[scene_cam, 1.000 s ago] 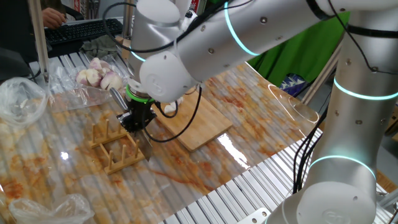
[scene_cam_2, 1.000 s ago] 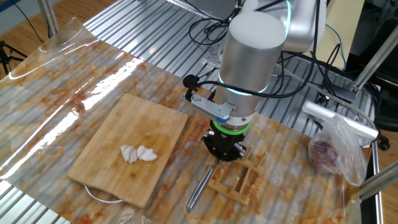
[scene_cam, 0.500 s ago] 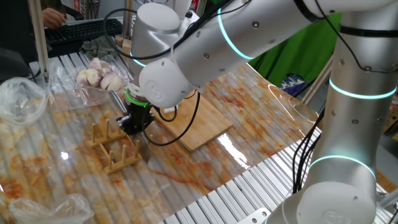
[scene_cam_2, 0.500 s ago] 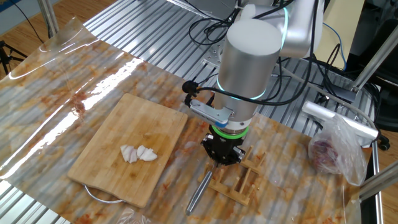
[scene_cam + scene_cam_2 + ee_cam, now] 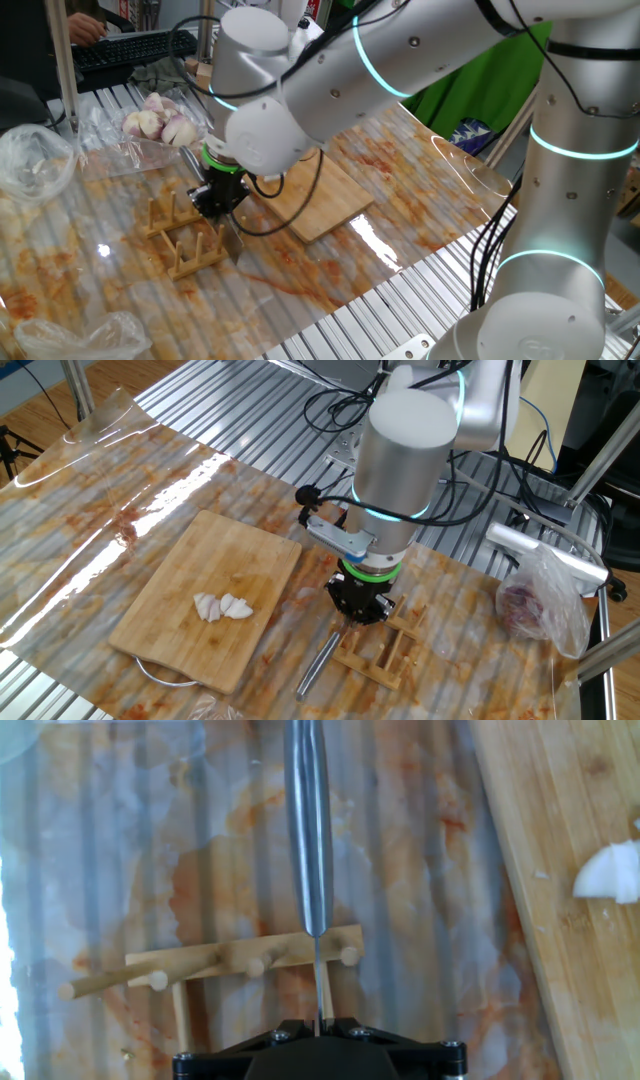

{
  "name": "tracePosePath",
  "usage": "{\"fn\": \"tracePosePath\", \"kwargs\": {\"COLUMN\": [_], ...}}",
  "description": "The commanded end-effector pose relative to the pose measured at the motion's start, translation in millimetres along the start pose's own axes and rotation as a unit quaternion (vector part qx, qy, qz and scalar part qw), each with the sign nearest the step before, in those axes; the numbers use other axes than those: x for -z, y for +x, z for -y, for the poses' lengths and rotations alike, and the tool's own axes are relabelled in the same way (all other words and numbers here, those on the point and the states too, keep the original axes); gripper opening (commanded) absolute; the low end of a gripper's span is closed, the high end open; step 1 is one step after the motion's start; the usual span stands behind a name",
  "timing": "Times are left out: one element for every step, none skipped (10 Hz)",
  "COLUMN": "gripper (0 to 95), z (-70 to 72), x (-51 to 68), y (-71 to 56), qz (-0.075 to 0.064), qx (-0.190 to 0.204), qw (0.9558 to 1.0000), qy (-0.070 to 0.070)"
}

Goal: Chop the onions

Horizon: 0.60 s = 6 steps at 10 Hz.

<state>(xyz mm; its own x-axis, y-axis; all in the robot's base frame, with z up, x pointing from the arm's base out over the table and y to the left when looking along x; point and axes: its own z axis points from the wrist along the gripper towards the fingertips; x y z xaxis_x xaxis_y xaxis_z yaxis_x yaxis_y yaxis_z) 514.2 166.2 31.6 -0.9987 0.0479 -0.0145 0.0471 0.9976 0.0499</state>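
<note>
Gripper: the gripper [image 5: 318, 1026] points straight down over the rack [image 5: 200, 970]. Its jaws are nearly together, with the thin blade of the knife [image 5: 308, 820] running up between them. I cannot tell whether they pinch the blade or only flank it.
Change: over the last second the arm barely shifts. In the other fixed view the knife's steel handle slides a little and is now up above the table, just beside the rack.
Knife: the blade sits in a slot between the rack's pegs, and the handle points away from the hand towards the open table.
Meaning: this looks like the knife being let go at the rack, so the cutting is likely over. A grip about to be taken would look much the same.
Onions: a few small pale chunks [image 5: 222, 607] lie close together on the board [image 5: 200, 560], near its middle and well apart from the gripper.
Look: they are white, irregular and moist, and some still touch. They are cut coarsely, not finely.
Bulbs: the whole bulbs [image 5: 155, 118] are in a clear bag beyond the rack.
</note>
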Motion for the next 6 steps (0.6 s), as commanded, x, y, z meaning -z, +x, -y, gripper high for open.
{"fn": "tracePosePath", "kwargs": {"gripper": [38.0,38.0,38.0,38.0,38.0,38.0], "z": [0.4,0.3,-0.1,-0.3,-0.2,0.1], "x": [-0.5,1.1,5.0,11.3,18.8,27.0], "y": [0.3,0.4,0.8,1.4,2.2,3.1], "qz": [0.004,0.004,0.003,0.003,0.001,0.001], "qx": [0.001,-0.001,-0.004,-0.011,-0.015,-0.020], "qw": [1.0000,1.0000,1.0000,0.9999,0.9999,0.9998], "qy": [0.002,0.003,0.003,0.002,0.004,0.004]}}
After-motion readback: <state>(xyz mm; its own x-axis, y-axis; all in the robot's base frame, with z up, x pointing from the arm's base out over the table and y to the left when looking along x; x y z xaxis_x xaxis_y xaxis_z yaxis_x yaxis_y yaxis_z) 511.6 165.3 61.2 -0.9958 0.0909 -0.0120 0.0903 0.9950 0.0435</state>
